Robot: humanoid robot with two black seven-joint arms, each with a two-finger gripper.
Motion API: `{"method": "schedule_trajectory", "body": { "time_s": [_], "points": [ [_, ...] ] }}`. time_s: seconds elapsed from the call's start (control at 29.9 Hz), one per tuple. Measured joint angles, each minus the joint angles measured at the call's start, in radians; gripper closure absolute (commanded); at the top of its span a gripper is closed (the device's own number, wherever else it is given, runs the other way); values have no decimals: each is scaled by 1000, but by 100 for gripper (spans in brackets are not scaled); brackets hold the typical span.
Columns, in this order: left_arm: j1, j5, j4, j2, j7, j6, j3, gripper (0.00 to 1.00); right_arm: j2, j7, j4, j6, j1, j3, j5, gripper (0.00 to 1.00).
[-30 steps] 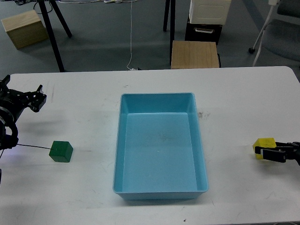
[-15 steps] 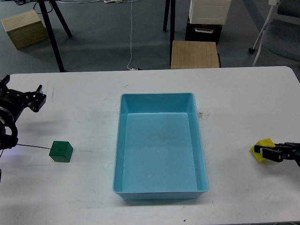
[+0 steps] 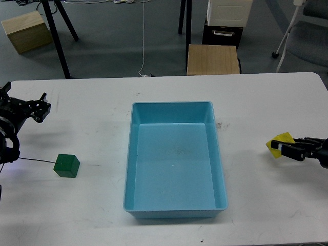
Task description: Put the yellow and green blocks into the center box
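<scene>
A yellow block (image 3: 279,143) is held in my right gripper (image 3: 285,148) to the right of the blue box (image 3: 175,205), lifted a little off the white table and tilted. A green block (image 3: 66,165) sits on the table left of the box. My left gripper (image 3: 24,105) is at the far left edge, up and away from the green block, with its fingers spread and nothing in it. The box is empty.
The white table (image 3: 102,102) extends around the box. Beyond its far edge stand a wooden stool (image 3: 213,59), a black and white cabinet (image 3: 225,20), a tripod leg (image 3: 59,41) and a chair (image 3: 307,31).
My right gripper has lifted the yellow block up and slightly left, towards the box; the block has tilted. The left arm and green block have not moved.
</scene>
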Motion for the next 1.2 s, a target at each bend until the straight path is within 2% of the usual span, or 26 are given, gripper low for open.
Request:
{"method": "schedule_trajectory", "body": {
  "time_s": [0.17,0.37,0.6,0.77,0.87,0.97,1.0,1.04,1.07,1.1,1.2],
  "points": [
    [-1,6,0,2,0,0,-1,0,-10,1,147,-43,54,30,102,59],
    [-2,8,0,3,0,1,-2,0,35,1,181,-35,135,13,157,58],
    [-2,9,2,3,0,2,-3,0,194,1,154,-32,265,-157,162,58],
    [-2,9,2,5,0,2,-4,0,346,1,45,-34,305,-227,172,58],
    [0,9,2,7,0,2,-6,0,395,1,9,-33,308,-253,173,55],
    [0,9,2,9,0,2,-8,0,408,1,-11,-31,307,-267,173,49],
    [0,9,2,9,0,2,-8,0,413,1,-22,-31,305,-269,173,44],
    [0,9,2,9,0,2,-8,0,421,1,-33,-31,305,-270,173,29],
    [0,9,2,8,0,2,-7,0,434,1,-44,-31,305,-270,173,5],
    [0,9,2,6,0,2,-6,0,447,1,-54,-31,305,-270,174,0],
    [-1,9,2,4,0,2,-4,0,463,1,-69,-31,307,-266,183,0]
  ]
}}
